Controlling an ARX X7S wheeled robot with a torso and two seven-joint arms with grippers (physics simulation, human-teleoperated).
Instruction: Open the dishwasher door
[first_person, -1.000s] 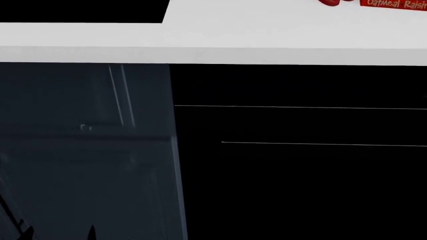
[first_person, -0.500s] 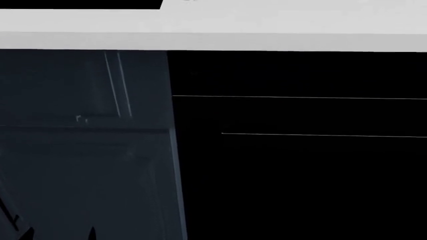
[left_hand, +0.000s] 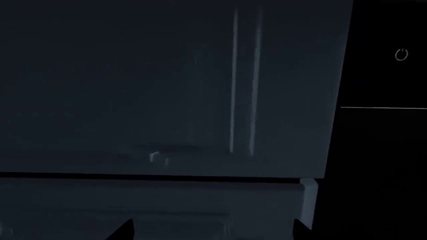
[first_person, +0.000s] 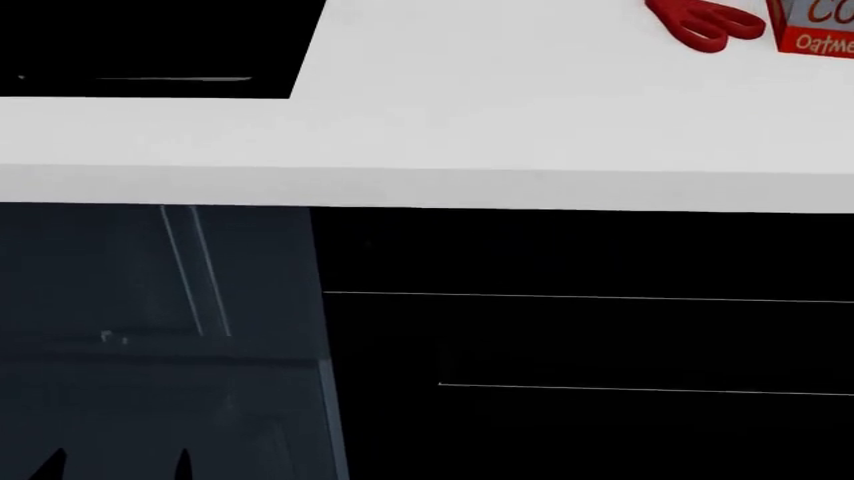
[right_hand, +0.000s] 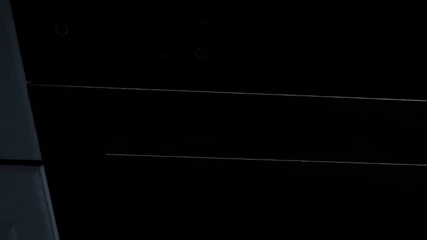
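Glossy black dishwasher door (first_person: 587, 340) shut under the white desk (first_person: 441, 130).
It fills the head view from 3 to 6 o'clock; left fingers (first_person: 180, 465) show two dark tips set apart at 7 o'clock against the blue-grey glassy panel (first_person: 147, 330); right fingers unseen.

head above, wrists close, sharing dishwasher door (first_person: 587, 340)
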